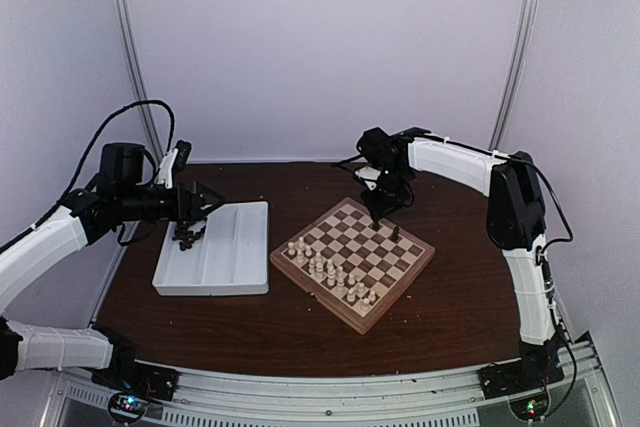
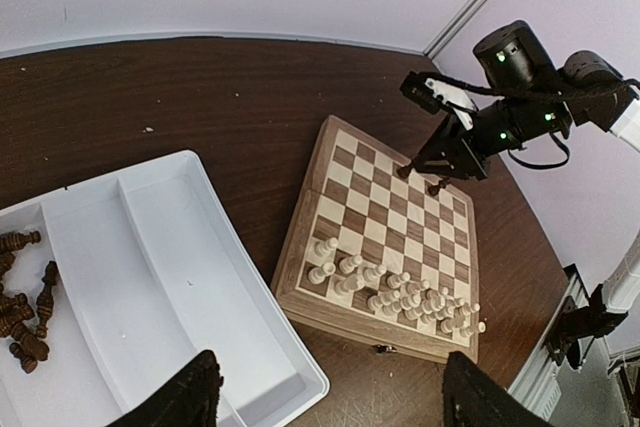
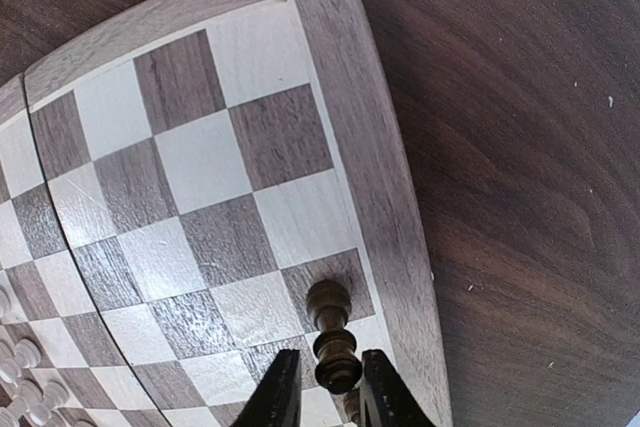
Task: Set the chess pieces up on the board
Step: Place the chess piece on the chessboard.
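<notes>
A dark chess piece [image 3: 331, 332] stands upright on a dark square right by the board's [image 3: 392, 197] far rim. My right gripper [image 3: 330, 359] straddles its head with the jaws a little apart, and a thin gap shows on the left side. A second dark piece [image 1: 397, 232] stands on the board [image 1: 405, 285] close by. More dark chess pieces [image 2: 22, 312] lie heaped in the left compartment of the white tray [image 2: 170, 277]. My left gripper [image 2: 330, 402] hangs wide open over that tray and holds nothing.
Several cream-white pieces [image 1: 330, 269] crowd the board's near-left rows. The white tray [image 1: 240, 247] sits just left of the board, almost touching it. The right arm [image 2: 540, 97] reaches in over the board's far corner. A curtain wall closes off the back.
</notes>
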`<state>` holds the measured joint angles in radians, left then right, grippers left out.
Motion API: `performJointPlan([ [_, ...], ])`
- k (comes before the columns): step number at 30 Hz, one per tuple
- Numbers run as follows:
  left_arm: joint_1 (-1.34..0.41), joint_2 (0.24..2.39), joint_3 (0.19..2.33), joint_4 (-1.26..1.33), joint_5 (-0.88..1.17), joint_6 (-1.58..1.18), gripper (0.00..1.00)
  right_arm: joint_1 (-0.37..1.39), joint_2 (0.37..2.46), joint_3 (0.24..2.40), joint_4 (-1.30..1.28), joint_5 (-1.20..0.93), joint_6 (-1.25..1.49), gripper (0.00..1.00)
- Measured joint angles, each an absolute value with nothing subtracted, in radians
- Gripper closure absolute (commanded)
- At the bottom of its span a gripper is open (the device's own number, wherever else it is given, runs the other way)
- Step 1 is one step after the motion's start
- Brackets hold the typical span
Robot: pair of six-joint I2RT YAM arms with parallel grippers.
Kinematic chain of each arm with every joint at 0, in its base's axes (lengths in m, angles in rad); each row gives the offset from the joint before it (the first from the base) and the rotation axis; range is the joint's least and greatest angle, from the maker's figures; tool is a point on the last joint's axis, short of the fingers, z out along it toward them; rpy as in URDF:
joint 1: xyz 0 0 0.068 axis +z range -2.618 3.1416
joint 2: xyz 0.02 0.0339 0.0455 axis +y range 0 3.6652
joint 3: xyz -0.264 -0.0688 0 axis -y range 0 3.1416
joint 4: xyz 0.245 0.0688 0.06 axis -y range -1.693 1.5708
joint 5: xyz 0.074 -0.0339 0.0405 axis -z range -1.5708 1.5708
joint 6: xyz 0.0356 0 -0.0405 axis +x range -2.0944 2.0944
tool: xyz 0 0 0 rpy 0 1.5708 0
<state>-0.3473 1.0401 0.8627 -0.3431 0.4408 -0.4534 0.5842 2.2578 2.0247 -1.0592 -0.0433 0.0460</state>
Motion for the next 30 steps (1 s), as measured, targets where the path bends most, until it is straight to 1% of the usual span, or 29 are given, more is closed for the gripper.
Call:
performJointPlan([
  [2, -0.347, 1.04, 0.863, -0.343, 0.441, -0.453, 0.24, 0.584, 2.258, 2.025, -1.06, -0.043, 0.044, 0.53],
  [10, -0.347, 1.04, 0.863, -0.346, 0.439, -0.451, 0.24, 0.584, 2.258, 2.025, -1.053, -0.043, 0.037, 0.53],
  [14, -0.347, 1.039, 0.863, -0.347, 0.433, -0.447, 0.24, 0.584, 2.258, 2.027, -1.05, -0.043, 0.037, 0.5],
  [18, -0.347, 1.038, 0.863, -0.347, 0.43, -0.447, 0.24, 0.584, 2.258, 2.037, -1.05, -0.044, 0.043, 0.38],
  [20, -0.347, 1.038, 0.863, -0.347, 0.429, -0.446, 0.24, 0.584, 2.258, 2.039, -1.047, -0.043, 0.046, 0.36],
  [26, -0.347, 1.038, 0.863, -0.347, 0.429, -0.446, 0.24, 0.584, 2.258, 2.039, -1.04, -0.045, 0.052, 0.37],
  [30, -0.347, 1.038, 0.863, -0.347, 0.427, -0.446, 0.24, 0.583, 2.258, 2.039, -1.037, -0.046, 0.052, 0.4],
])
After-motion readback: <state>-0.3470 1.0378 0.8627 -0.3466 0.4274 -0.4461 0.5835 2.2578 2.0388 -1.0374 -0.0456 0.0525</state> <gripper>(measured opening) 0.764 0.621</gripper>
